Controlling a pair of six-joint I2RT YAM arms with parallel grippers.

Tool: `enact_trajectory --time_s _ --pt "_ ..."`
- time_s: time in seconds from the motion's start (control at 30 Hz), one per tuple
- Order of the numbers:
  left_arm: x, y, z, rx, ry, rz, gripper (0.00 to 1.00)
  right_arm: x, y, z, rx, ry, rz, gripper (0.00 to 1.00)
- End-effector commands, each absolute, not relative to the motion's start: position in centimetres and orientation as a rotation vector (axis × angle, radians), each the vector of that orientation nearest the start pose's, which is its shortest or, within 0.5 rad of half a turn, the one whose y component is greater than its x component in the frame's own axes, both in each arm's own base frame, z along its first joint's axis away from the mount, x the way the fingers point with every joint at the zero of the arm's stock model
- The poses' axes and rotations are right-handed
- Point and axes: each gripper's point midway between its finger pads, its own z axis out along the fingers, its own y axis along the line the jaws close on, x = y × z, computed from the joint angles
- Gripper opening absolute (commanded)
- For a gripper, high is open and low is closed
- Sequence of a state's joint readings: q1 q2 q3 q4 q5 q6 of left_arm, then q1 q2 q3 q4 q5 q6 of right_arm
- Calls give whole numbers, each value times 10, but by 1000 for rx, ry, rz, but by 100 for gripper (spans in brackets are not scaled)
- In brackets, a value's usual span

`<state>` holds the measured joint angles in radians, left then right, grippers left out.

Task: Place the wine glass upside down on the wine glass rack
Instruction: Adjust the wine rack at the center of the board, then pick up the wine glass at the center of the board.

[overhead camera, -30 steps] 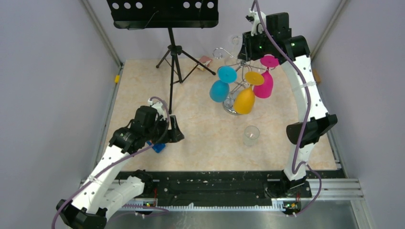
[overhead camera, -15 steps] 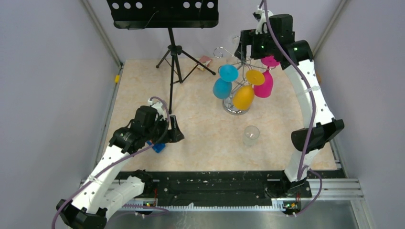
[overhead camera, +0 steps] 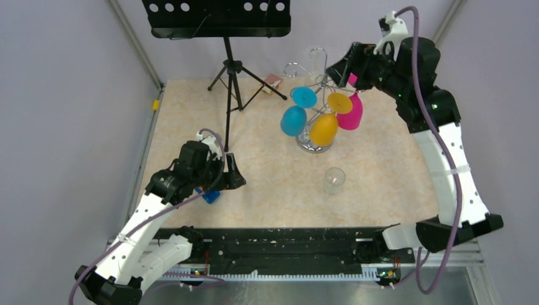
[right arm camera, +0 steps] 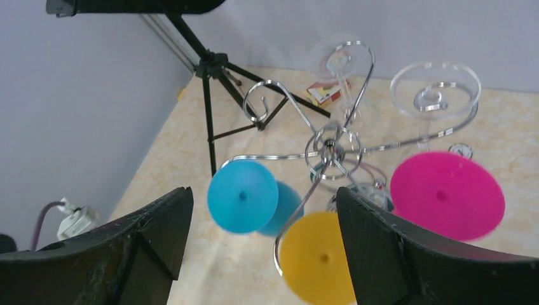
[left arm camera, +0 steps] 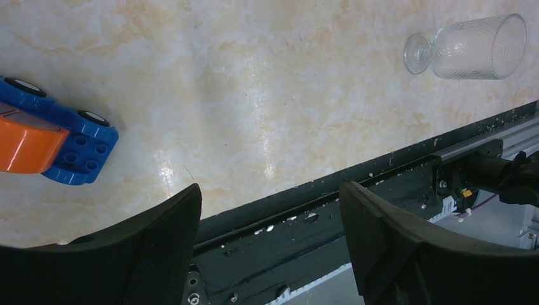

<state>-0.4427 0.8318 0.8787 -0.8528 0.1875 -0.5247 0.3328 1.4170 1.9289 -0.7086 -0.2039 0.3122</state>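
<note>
The wine glass rack [overhead camera: 316,145] stands on its round chrome base toward the far right of the marbled table [overhead camera: 267,146], with a blue wine glass [overhead camera: 293,121], an orange wine glass [overhead camera: 324,129] and a magenta wine glass [overhead camera: 351,113] hanging upside down from its curled arms. In the right wrist view, a clear wine glass [right arm camera: 435,89] hangs by its foot on a far hook arm, and a second clear glass [right arm camera: 337,60] sits on the hook behind it. The right gripper [overhead camera: 338,65] hovers high, just beside the rack's top on its far right side, its fingers [right arm camera: 388,248] spread wide with nothing between them. The left gripper [overhead camera: 231,173] is low over the near left of the table, well apart from the rack, jaws likewise parted and empty. A blue and orange toy car [left arm camera: 57,136] lies just beside it. A footed ribbed clear glass [overhead camera: 334,180] stands alone near the front edge. A black music stand [overhead camera: 216,16] rises at the back left.
</note>
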Motion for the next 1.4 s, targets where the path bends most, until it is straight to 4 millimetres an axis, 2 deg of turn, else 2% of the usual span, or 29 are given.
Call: enact_trajectory --time_s 0.0,0.2,0.33,0.57,0.63,0.73,1.0,1.23,1.37 --pt "190 -151 197 -13 2396 -718 82 320 169 478 -107 1715 734 84" --pt "189 -156 201 -39 2386 -765 83 276 160 436 -81 1821 777 83" --pt "188 -164 212 -84 2354 -849 85 248 155 401 -88 1915 788 82" --pt "189 -180 223 -169 2307 -1000 93 217 150 329 -56 2079 809 80" --pt "190 -183 222 -190 2306 -1030 98 212 149 310 -46 2117 807 80" --pt "189 -189 224 -190 2301 -1079 98 210 152 287 -34 2163 822 78" --pt "191 -184 218 -195 2317 -1032 98 212 167 232 21 2235 932 64" --pt "190 -181 210 -201 2334 -1007 98 213 166 189 129 2260 933 64" --pt "190 -181 205 -206 2348 -1001 98 214 168 174 162 2272 941 64"
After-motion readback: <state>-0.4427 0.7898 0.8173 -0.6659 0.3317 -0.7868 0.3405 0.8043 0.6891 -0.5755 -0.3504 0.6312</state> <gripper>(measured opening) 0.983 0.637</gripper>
